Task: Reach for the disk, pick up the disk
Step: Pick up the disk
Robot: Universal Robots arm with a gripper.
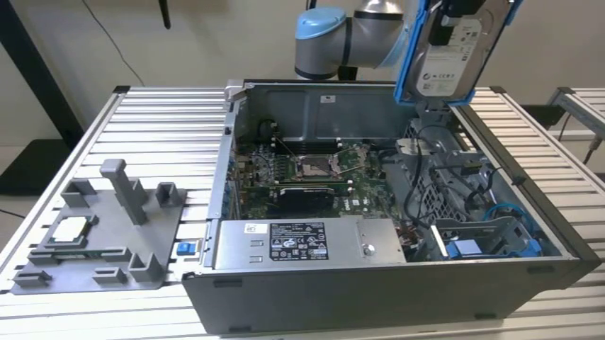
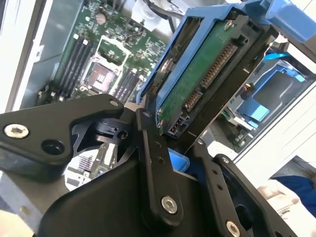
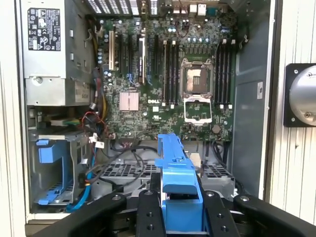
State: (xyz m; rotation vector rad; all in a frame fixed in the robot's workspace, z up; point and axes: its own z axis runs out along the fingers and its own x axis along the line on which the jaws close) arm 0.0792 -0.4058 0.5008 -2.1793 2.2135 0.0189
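The disk (image 1: 454, 49), a silver drive with a white label in bright blue rails, hangs upright above the back right corner of the open computer case (image 1: 378, 297). In the second wrist view the disk (image 2: 207, 74) shows its green circuit board and connector end. My gripper (image 2: 175, 140) is shut on it, with a black finger pressed against each side. In the first wrist view the disk's blue rail (image 3: 175, 168) stands edge-on between the fingers of the gripper (image 3: 178, 200), high over the motherboard (image 3: 163, 74).
Inside the case are the silver power supply (image 1: 302, 244) at the front and a blue drive bay (image 1: 492, 244) at the exterior view's right. A grey fixture plate (image 1: 95, 241) holding a white-topped chip (image 1: 68, 230) lies on the slatted table (image 1: 161, 134) beside the case.
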